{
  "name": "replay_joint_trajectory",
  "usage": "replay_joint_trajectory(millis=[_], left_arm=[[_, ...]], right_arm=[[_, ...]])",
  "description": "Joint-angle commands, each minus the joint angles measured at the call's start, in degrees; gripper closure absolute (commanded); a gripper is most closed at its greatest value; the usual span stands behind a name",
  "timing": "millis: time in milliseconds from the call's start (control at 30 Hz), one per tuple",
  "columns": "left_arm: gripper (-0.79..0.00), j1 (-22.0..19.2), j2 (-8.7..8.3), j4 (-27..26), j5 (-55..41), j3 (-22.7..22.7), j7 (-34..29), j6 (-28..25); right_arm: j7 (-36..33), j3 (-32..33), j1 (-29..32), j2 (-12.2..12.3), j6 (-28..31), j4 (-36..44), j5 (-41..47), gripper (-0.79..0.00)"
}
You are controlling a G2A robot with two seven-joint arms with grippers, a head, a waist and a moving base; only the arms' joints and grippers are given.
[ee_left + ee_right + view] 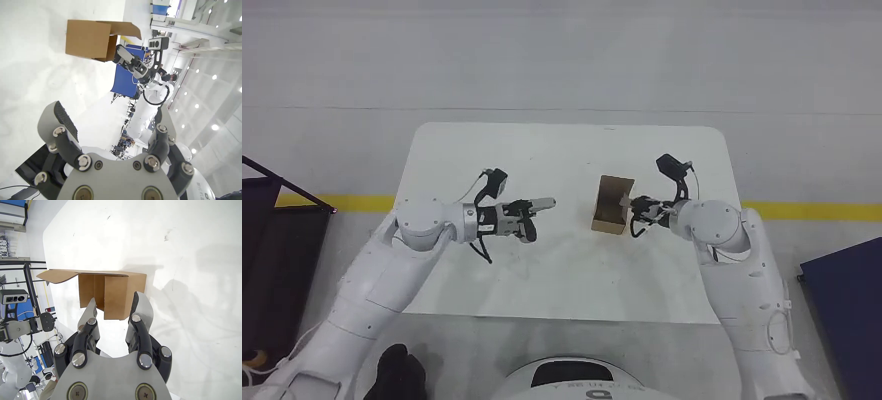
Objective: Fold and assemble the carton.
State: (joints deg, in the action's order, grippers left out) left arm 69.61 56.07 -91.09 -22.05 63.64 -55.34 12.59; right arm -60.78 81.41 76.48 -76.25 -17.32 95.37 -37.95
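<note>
A brown carton lies on its side on the white table, right of centre, one long flap sticking out. My right gripper is at its open end. In the right wrist view the right gripper is open, its fingers either side of a short inner flap of the carton. My left gripper hovers over the table to the left of the carton, well apart from it. In the left wrist view the left gripper is open wide with nothing in it, facing the carton's closed side.
The table's front edge runs just below both arms. A dark frame stands off the table's left side and a blue panel off its right. Bare tabletop lies behind the carton.
</note>
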Motion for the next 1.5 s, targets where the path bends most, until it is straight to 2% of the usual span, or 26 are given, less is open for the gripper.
replay_joint_trajectory(millis=[0, 33, 100, 167, 333, 400, 567, 733, 967, 1167, 1367, 1467], left_arm=[[-0.785, 0.0, 0.0, 0.0, 0.0, 0.0, 0.0, -0.1], [-0.785, 0.0, -0.02, 0.1, 1.4, 0.0, 1.3, -0.2], [-0.785, 0.7, 0.11, 0.0, 13.9, -3.1, 10.9, 0.7], [-0.785, 0.7, 0.87, 2.4, 10.9, -6.1, 8.3, -0.9], [-0.779, -1.8, 2.12, 13.1, 4.0, -8.0, 2.4, -9.3], [-0.745, -2.5, 2.57, 15.1, 2.6, -8.6, 2.1, -11.9], [-0.767, -4.7, 3.76, 18.6, 0.1, -10.7, -0.9, -17.0], [-0.705, -8.4, 5.99, 22.2, 2.8, -15.6, 3.8, -16.2], [-0.696, -12.8, 8.83, 25.9, 2.1, -20.0, 4.4, -18.4], [-0.628, -15.1, 10.38, 29.5, 1.4, -21.2, 5.5, -19.9], [-0.6, -16.8, 11.56, 31.8, 1.1, -21.8, 5.9, -21.0], [-0.536, -17.8, 12.24, 33.0, 0.7, -22.1, 5.9, -21.4]], right_arm=[[0.0, 0.0, 0.0, 0.0, 0.0, 0.0, 0.0, -0.391], [0.0, 0.0, 0.0, 0.0, 0.0, 0.0, 0.0, -0.785], [0.0, 0.0, 0.0, 0.0, 0.0, 0.0, 0.0, -0.785], [1.3, 0.1, 0.6, 0.0, 0.2, -0.3, 0.2, -0.785], [3.8, 1.6, 2.6, 0.1, 4.1, -1.8, 6.6, -0.785], [3.2, 1.9, 2.8, 0.3, 5.4, -2.5, 8.9, -0.785], [2.3, 2.7, 2.6, 0.5, 9.3, -5.0, 15.0, -0.785], [4.1, 1.5, 1.1, 0.6, 9.0, -8.8, 15.4, -0.785], [3.8, 1.9, 0.1, 1.2, 9.6, -12.4, 17.2, -0.736], [3.0, 2.3, 0.1, 1.7, 11.0, -13.6, 19.2, -0.727], [2.2, 1.8, -0.6, 2.0, 11.9, -15.1, 20.6, -0.711], [1.8, 1.4, -1.3, 2.2, 12.5, -16.2, 21.6, -0.705]])
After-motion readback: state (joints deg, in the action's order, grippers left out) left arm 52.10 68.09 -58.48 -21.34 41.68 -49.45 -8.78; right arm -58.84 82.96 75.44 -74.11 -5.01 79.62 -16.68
